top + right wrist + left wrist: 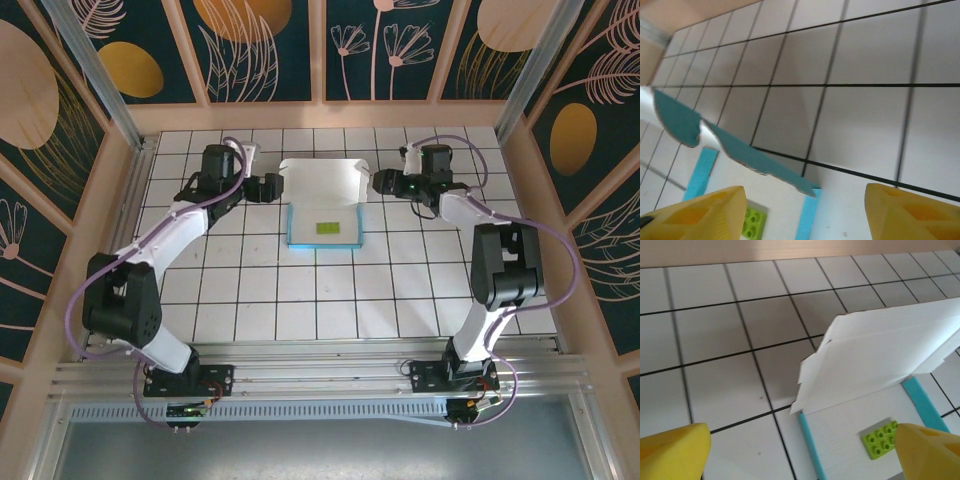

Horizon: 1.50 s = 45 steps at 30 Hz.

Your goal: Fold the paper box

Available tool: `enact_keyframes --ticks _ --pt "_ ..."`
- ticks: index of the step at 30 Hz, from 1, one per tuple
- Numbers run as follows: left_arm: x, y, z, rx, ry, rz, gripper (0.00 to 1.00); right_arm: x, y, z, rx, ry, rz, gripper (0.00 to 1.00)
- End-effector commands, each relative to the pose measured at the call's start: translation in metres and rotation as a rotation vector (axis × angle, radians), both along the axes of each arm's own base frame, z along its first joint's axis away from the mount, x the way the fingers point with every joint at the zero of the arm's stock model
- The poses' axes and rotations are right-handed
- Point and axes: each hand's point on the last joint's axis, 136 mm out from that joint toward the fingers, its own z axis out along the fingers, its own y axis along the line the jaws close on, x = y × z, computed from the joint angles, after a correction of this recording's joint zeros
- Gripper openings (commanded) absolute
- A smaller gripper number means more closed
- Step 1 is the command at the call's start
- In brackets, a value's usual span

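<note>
Both jaws open — left gripper (272,187) and right gripper (383,183) flank paper box (320,180), brick (879,440) half-hidden.

Lab-style robot test cell: white tiled table (420,290), aluminium rail (320,375), leaf-patterned enclosure walls (260,50) all round.

A small yellow-green brick (333,228) lies flat, studs up (two rows, by the left wrist view), toward the far middle of the white-tiled table (300,300) with dark grout lines. Dark teal wall panels (260,50) with gold ovals and line-drawn leaves surround it, and aluminium rails (320,372) run along the near edge.
</note>
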Motion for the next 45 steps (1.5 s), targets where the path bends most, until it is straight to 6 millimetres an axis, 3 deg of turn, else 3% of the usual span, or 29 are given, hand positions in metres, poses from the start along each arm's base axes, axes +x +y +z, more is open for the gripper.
enact_keyframes --ticks 1,5,7,14,23,32,41,45 --pt "0.009 -0.015 0.005 -0.040 -0.032 -0.097 0.93 -0.005 0.027 0.016 0.071 -0.050 0.171 0.63" --pt "0.021 -0.019 0.004 -0.060 -0.045 -0.103 0.92 -0.003 0.033 0.013 0.093 -0.054 0.190 0.59" --pt "0.028 -0.020 -0.011 -0.056 -0.016 -0.094 0.91 -0.001 0.034 0.012 0.104 -0.047 0.191 0.55" --pt "0.043 -0.020 -0.024 -0.043 -0.015 -0.074 0.85 0.005 0.043 0.015 0.093 -0.062 0.178 0.50" --pt "0.055 -0.018 -0.040 -0.023 0.015 -0.050 0.76 0.010 0.041 0.013 0.069 -0.060 0.100 0.40" --pt "0.055 -0.035 -0.045 -0.098 0.038 -0.113 0.50 0.009 0.049 0.010 0.053 -0.051 0.075 0.32" --pt "0.048 -0.043 -0.057 -0.133 0.087 -0.156 0.36 0.010 0.055 0.009 0.037 -0.057 0.049 0.26" --pt "0.047 -0.041 -0.056 -0.133 0.090 -0.141 0.40 0.011 0.052 0.008 0.020 -0.062 0.018 0.24"
